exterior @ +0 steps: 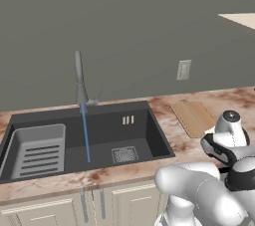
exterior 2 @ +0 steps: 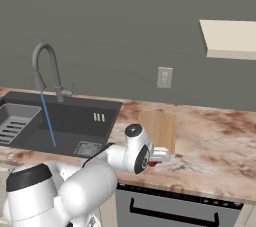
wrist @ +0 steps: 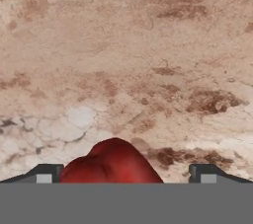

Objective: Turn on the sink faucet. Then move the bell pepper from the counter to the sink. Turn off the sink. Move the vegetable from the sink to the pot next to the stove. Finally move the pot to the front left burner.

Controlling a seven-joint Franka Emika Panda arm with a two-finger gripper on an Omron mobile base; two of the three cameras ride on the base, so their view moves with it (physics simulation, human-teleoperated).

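Claw (wrist: pixel 126 176) spread wide, its two dark fingertips (wrist: pixel 47 173) standing on either side of the bell pepper (wrist: pixel 112 163) with a gap only at the right side, so nothing is gripped. That red pepper sits on the pinkish marble table (wrist: pixel 148 70), and a sliver of it shows under the hand in the right base view (exterior 2: pixel 151 163). Just beyond it lies a wooden cutting board (exterior 2: pixel 159 129). Farther to the left, the sink (exterior: pixel 149 130) is set into the table, with a slotted tray insert (exterior: pixel 37 150) at its left end. A thin blue stream of water (exterior: pixel 86 135) runs from the sink faucet (exterior: pixel 79 78) into the basin.
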